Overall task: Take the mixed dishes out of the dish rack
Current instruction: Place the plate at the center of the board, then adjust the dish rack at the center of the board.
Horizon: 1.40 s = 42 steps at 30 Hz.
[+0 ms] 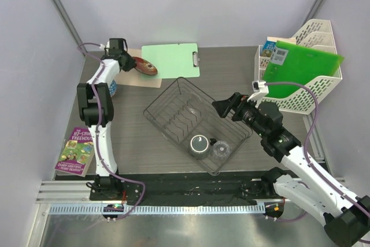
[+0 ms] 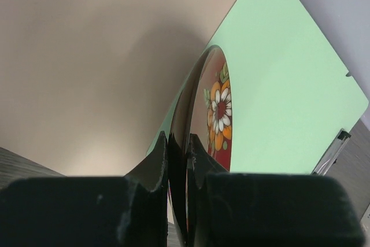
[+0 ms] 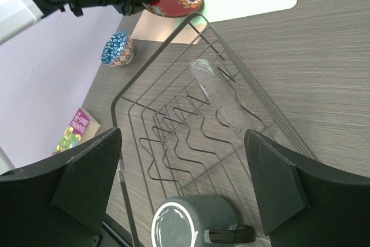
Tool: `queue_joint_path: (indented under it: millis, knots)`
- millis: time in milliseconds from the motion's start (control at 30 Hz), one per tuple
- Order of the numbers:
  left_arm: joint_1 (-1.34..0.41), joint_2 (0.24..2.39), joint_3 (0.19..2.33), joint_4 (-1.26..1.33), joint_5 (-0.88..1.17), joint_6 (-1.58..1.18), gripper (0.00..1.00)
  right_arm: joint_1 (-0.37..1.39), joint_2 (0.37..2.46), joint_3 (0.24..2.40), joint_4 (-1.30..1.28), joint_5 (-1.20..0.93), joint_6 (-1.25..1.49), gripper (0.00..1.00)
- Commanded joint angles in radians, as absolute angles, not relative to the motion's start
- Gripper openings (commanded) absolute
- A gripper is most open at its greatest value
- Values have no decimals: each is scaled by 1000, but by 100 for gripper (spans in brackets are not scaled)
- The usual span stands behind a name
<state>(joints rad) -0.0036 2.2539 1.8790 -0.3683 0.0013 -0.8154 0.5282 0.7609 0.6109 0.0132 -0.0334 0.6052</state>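
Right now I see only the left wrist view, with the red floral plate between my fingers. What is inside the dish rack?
Observer: The dish rack holds three items: a grey mug, a clear glass cup beside it, and a large clear glass bowl tilted on its edge.
Operator: Where is the right gripper?
Observer: It hovers open over the rack's right edge, holding nothing.
Operator: Is the small blue patterned bowl out, like my small red floral plate?
Observer: Yes, it sits on the table, to the far left of the rack.
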Motion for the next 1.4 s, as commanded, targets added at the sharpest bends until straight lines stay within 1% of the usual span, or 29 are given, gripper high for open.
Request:
queue_joint_path:
  millis: [0, 33, 67, 133, 167, 233, 267, 367, 433, 500, 567, 600, 767, 833, 967, 1100, 1233, 1267, 1367]
  knots:
    - [-3, 2272, 1956, -475, -112, -790, 8, 531, 781, 623, 41, -15, 569, 92]
    - [-5, 2275, 1957, -480, -115, -781, 12, 531, 785, 624, 41, -15, 568, 92]
    - [-5, 2273, 1957, -488, -121, -778, 21, 531, 787, 627, 41, -14, 565, 92]
    - [-5, 2257, 1953, -480, -118, -764, 28, 531, 790, 632, 34, -6, 558, 92]
    - [-3, 2249, 1957, -479, -115, -761, 34, 531, 790, 632, 32, -5, 555, 92]
    - [-5, 2221, 1957, -474, -117, -759, 38, 531, 793, 634, 32, -5, 557, 92]
    - [-3, 2211, 1957, -474, -115, -759, 43, 532, 798, 634, 34, -5, 558, 92]
    - [-3, 2174, 1965, -476, -112, -758, 48, 531, 811, 637, 40, -5, 566, 92]
    - [-3, 2149, 1962, -474, -104, -758, 50, 531, 818, 640, 35, 35, 572, 93]
    - [-3, 2103, 1959, -472, -80, -775, 52, 531, 816, 649, 17, 78, 580, 96]
    - [-3, 2066, 1930, -468, -51, -801, 52, 532, 815, 670, -49, 113, 580, 98]
    - [-3, 2015, 1913, -462, -40, -808, 52, 531, 813, 678, -75, 132, 578, 98]
    - [-64, 1826, 1682, -387, -9, -802, 54, 531, 750, 702, -271, 279, 589, 98]
    - [-113, 1745, 1614, -350, -21, -761, 55, 531, 721, 707, -369, 337, 623, 98]
    - [-191, 1658, 1464, -333, -6, -672, 56, 531, 657, 713, -523, 394, 704, 98]
    - [-251, 1606, 1370, -316, 20, -597, 56, 532, 588, 698, -624, 420, 787, 98]
    - [-271, 1583, 1339, -313, 14, -509, 57, 532, 551, 672, -715, 404, 867, 98]
    - [-275, 1585, 1341, -316, 8, -488, 57, 532, 546, 657, -724, 393, 879, 96]
    - [-281, 1597, 1351, -333, 6, -477, 56, 532, 537, 641, -776, 367, 939, 94]
